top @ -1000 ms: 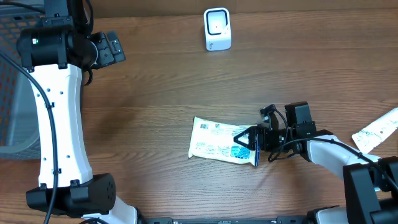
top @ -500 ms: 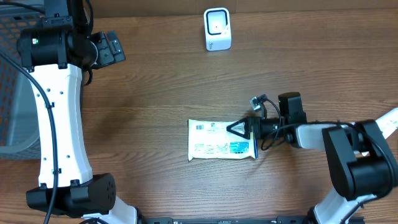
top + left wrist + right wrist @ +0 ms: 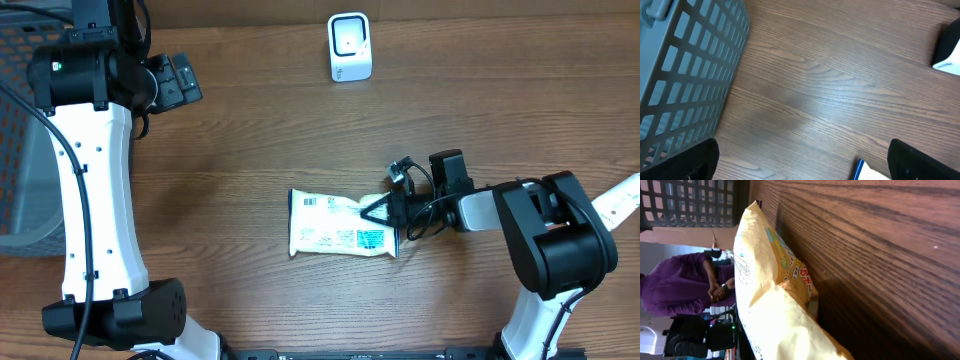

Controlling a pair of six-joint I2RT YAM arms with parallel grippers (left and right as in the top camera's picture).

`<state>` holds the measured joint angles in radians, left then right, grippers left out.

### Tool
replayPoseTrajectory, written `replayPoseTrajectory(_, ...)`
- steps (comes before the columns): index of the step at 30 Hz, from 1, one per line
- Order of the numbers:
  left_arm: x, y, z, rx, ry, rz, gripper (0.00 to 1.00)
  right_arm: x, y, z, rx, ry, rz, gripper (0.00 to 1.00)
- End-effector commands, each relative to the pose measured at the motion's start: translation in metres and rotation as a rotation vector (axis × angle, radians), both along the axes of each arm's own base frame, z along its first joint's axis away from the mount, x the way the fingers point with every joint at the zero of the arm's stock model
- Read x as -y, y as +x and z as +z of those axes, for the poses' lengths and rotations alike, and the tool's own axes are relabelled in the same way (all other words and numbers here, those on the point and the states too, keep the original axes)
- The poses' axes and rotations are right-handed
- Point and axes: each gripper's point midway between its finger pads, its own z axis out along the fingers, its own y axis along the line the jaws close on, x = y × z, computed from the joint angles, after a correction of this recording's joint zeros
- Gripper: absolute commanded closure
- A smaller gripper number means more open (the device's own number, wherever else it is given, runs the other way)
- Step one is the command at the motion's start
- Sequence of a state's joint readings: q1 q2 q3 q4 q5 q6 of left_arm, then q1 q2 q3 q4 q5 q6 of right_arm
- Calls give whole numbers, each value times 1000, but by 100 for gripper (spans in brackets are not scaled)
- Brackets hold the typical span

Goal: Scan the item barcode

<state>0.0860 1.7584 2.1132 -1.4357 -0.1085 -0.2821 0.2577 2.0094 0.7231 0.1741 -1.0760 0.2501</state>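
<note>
Our right end effector (image 3: 388, 210) is clamped on the packet (image 3: 335, 224) by its edge — we judge this thin hold could slip lifting toward the scanner (image 3: 349, 47).

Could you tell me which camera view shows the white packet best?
The overhead view: the whole packet lies flat, print visible. The right wrist view shows it edge-on, close; the left wrist catches only a corner.

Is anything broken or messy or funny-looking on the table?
Nothing is spilled or broken. The only funny bit is the white packet. It lies a little crooked, and its end is puckered where the right gripper pinches it shut.
</note>
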Motion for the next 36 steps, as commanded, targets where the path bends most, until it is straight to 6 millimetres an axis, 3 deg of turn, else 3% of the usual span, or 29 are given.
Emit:
replayPoseTrajectory(1,-6,-2,-2,-13,22,18,0,8,-27,-47,-42,-121,14,96)
replayPoseTrajectory(5,-7,-3,-2,-16,26,21,0,6,-30,-2,19,117,96,96)
replayPoseTrajectory(7,-7,-3,-2,-15,26,20,0,9,-31,27,56,254,132,96)
replayPoseTrajectory(8,-7,-3,-2,-15,26,21,0,13,-31,54,105,366,170,96)
replayPoseTrajectory(10,-7,-3,-2,-15,26,21,0,16,-32,76,158,442,205,96)
replayPoseTrajectory(16,-6,-3,-2,-14,24,19,0,14,-24,108,213,444,219,96)
replayPoseTrajectory(24,-6,-3,-2,-14,24,19,0,13,-16,180,271,440,239,96)
replayPoseTrajectory(31,-6,-2,-2,-14,23,19,0,15,-28,242,306,431,245,96)
replayPoseTrajectory(36,-6,-3,-2,-14,23,19,0,16,-38,257,233,421,228,96)
